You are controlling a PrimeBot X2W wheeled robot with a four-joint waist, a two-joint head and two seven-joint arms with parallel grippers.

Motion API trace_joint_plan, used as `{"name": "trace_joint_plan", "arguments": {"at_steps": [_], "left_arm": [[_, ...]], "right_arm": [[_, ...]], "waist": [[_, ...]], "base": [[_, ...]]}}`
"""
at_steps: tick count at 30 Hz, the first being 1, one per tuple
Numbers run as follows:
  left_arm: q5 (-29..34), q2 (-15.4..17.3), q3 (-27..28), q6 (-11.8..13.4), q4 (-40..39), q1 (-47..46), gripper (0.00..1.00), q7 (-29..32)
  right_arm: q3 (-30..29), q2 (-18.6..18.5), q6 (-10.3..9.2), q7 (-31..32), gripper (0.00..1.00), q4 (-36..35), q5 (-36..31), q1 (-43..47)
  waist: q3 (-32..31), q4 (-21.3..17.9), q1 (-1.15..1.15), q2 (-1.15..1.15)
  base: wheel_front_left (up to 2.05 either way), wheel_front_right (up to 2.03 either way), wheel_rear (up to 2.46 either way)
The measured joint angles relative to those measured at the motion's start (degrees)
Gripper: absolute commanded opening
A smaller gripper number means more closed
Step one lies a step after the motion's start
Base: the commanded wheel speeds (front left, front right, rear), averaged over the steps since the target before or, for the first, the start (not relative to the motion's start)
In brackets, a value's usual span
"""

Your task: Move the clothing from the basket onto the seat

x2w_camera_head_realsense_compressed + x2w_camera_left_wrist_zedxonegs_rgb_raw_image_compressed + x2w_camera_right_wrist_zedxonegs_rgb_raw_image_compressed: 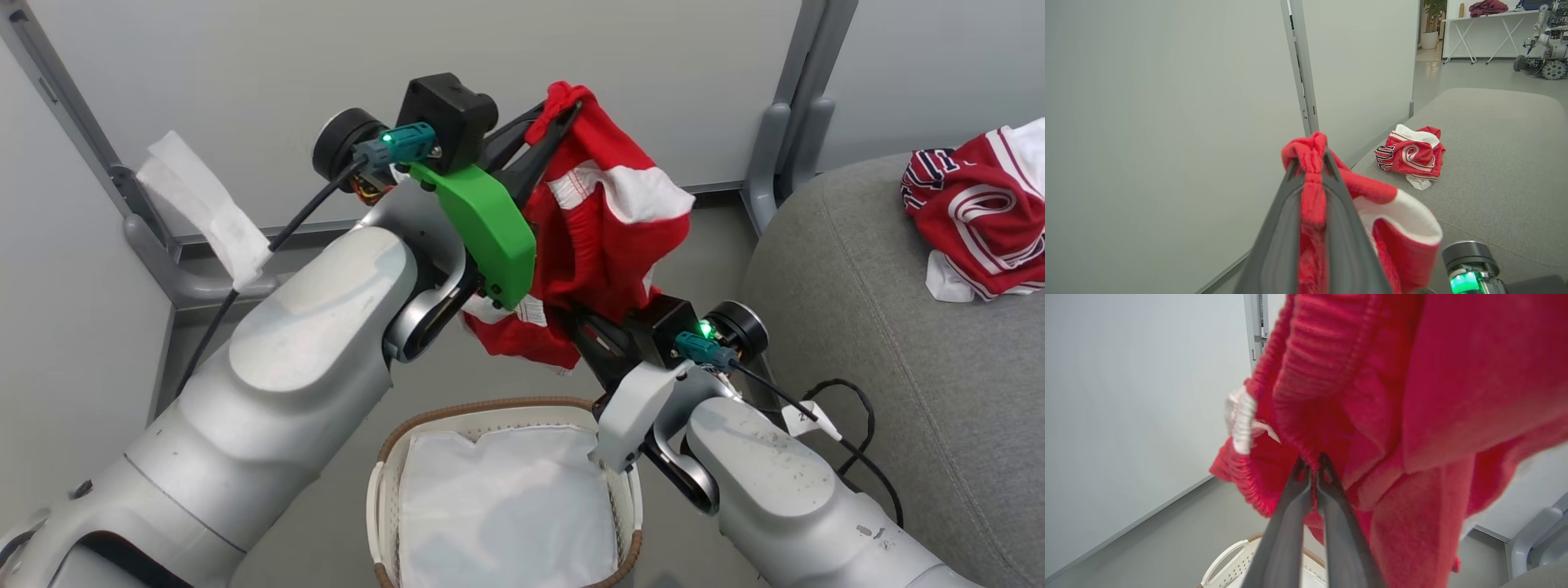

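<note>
Nearest, the small oval cream plastic basket with a brown woven rim (490,406) holds a plain white cloth liner (506,506). Just above it, the right gripper (1312,467) pinches the ribbed waistband of red shorts with white panels (604,237). Higher and farther, the left gripper (1310,161) is clamped on the shorts' top fold. Far right, a red-and-white lettered jersey (980,212) lies crumpled on the large grey fabric seat (898,367).

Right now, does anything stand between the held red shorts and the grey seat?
Nothing visible does. The shorts hang from the left tool and right tool above the basket; the seat nearby is mostly bare.
</note>
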Motion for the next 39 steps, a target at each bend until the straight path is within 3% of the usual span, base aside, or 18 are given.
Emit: {"name": "trace_joint_plan", "arguments": {"at_steps": [9, 10, 11, 14, 15, 16, 27, 39], "left_arm": [[-1.8, 3.0, 2.3, 1.5, 3.6, 1.3, 0.00, -0.5], [-1.9, 3.3, 2.5, 1.7, 3.9, 1.5, 0.05, -0.7], [-2.1, 3.7, 2.8, 1.8, 4.3, 1.8, 0.19, -0.9], [-2.7, 4.5, 3.5, 2.2, 5.4, 2.5, 0.47, -1.2], [-2.9, 4.8, 3.7, 2.4, 5.7, 2.6, 0.77, -1.5], [-3.0, 5.1, 3.9, 2.4, 6.0, 2.9, 1.00, -1.6], [-5.2, 5.6, 5.6, 3.4, 6.7, 7.0, 1.00, -4.9], [-4.9, 3.9, 3.3, 4.2, 2.1, 14.6, 1.00, -9.5]], "right_arm": [[-6.6, 0.0, 0.01, 0.0, 0.00, -4.9, -5.7, 2.5], [-7.6, 0.0, 0.00, 0.0, 0.00, -5.4, -6.5, 2.8], [-9.0, 0.0, 0.00, 0.0, 0.00, -6.1, -7.7, 2.9], [-12.6, 0.0, 0.00, 0.0, 0.00, -8.5, -10.5, 3.8], [-13.9, 0.0, 0.00, 0.0, 0.00, -9.2, -11.5, 4.1], [-15.1, 0.0, 0.00, 0.0, 0.00, -10.1, -12.4, 4.2], [-22.1, -0.4, 0.01, 0.0, 0.00, -13.5, -18.6, 4.9], [-27.4, -4.5, 0.00, 0.0, 0.00, -15.8, -21.4, 4.8]], "waist": [[0.5, -2.2, 0.00, 0.00], [0.6, -2.4, 0.00, 0.00], [0.6, -2.7, 0.00, 0.00], [0.8, -3.3, 0.00, 0.00], [0.9, -3.5, 0.00, 0.00], [1.0, -3.7, 0.00, 0.00], [1.8, -5.7, 0.00, 0.00], [2.8, -10.1, 0.00, 0.00]], "base": [[0.00, 0.00, 0.00], [0.00, 0.00, 0.00], [0.00, 0.00, 0.00], [0.00, 0.00, 0.00], [0.00, 0.00, 0.00], [0.00, 0.00, 0.00], [0.00, 0.00, 0.00], [0.00, 0.00, 0.00]]}}
